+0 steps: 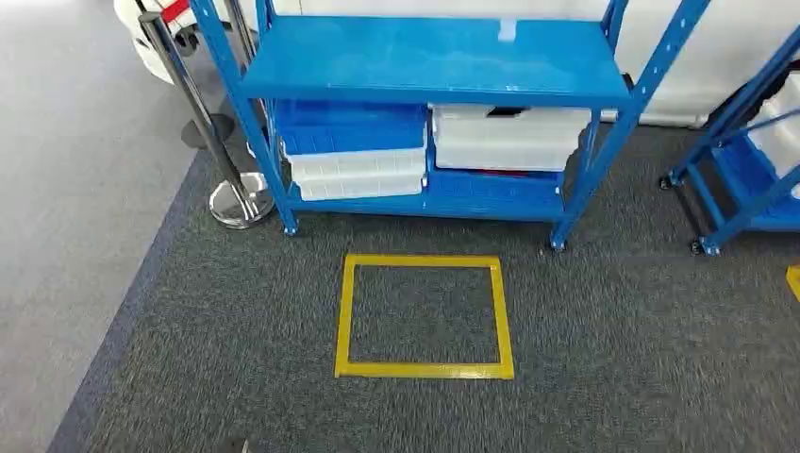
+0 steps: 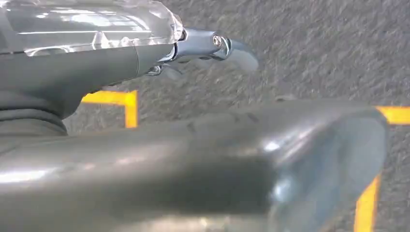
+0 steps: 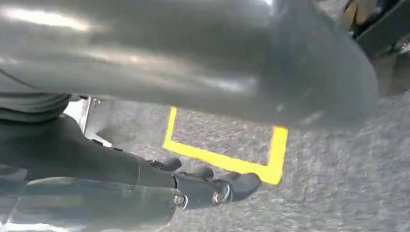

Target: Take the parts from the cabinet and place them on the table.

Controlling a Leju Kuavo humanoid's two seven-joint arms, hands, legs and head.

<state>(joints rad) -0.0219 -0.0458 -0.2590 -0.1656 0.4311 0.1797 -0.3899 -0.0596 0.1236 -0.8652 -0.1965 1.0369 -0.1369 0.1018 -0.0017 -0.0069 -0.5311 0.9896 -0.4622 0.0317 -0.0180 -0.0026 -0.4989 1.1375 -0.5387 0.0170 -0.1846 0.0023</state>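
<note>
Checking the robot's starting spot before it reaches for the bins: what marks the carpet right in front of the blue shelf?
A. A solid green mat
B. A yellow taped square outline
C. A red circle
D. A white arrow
B: the head view shows a yellow taped square outline on the grey carpet, just in front of the blue shelf.

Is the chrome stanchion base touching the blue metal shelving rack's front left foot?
Apart. In the head view, a strip of grey carpet shows between the round chrome stanchion base and the front left foot of the blue metal shelving rack.
</note>
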